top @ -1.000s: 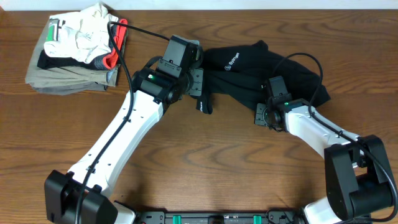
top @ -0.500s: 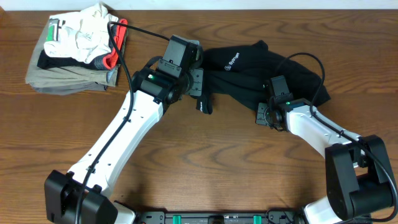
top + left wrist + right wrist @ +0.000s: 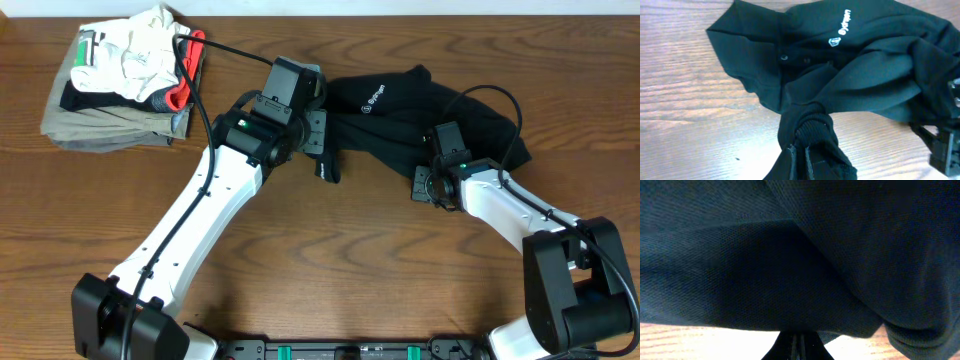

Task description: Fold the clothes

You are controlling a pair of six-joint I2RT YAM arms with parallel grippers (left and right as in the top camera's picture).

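The black top (image 3: 420,110) lies crumpled at the back right of the table, a white logo print (image 3: 376,98) facing up. In the left wrist view its collar, buttons and logo (image 3: 840,30) show. My left gripper (image 3: 326,160) is shut on a ribbed cuff or sleeve end (image 3: 812,127) at the top's left edge. My right gripper (image 3: 428,180) is shut on the top's front edge; in the right wrist view black fabric (image 3: 800,255) fills the frame above the closed fingers (image 3: 800,347).
A stack of folded khaki, white and red-trimmed garments (image 3: 125,75) sits at the back left. Bare wooden table (image 3: 350,260) spreads in front of the top. The right arm's cable (image 3: 490,95) loops over the black fabric.
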